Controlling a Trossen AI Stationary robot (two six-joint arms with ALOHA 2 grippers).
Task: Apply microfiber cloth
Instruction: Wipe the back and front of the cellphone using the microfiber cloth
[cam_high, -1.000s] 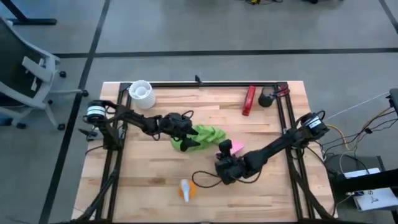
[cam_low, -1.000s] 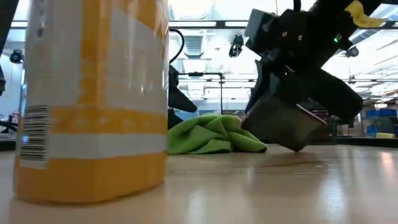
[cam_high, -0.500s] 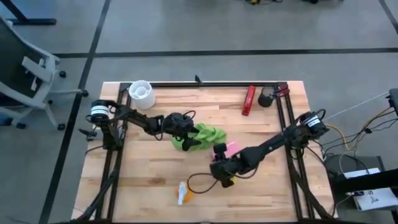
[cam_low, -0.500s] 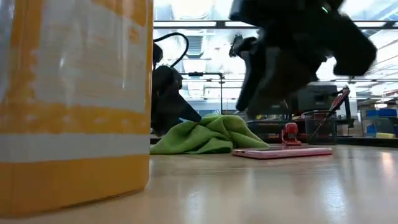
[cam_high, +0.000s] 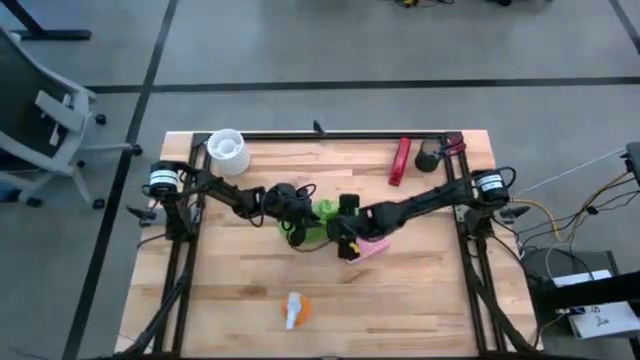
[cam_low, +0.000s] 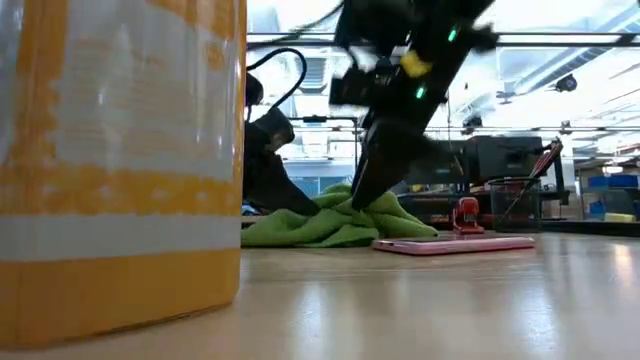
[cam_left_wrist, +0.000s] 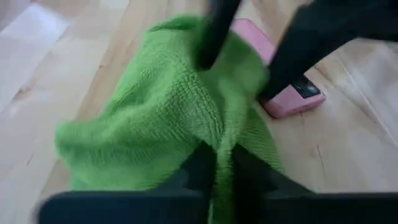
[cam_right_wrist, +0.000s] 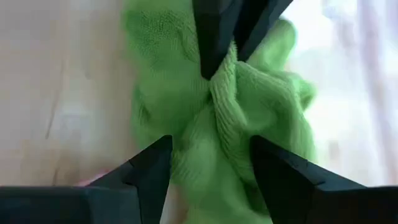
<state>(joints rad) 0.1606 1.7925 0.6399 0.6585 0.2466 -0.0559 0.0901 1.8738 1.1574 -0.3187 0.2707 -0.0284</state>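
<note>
My 2 arms are dark, slim and jointed, each ending in 2 tapered black fingers. White round caps mark my shoulder joints, black cables loop along my links, and a small green light glows on one.

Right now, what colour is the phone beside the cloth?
Pink, the phone lies flat beside the green cloth; clearest in the low view.

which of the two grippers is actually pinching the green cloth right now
The left gripper: its fingers are shut on a fold of the lime-green microfiber cloth. The right gripper only straddles the cloth, open, beside the flat pink phone.
</note>
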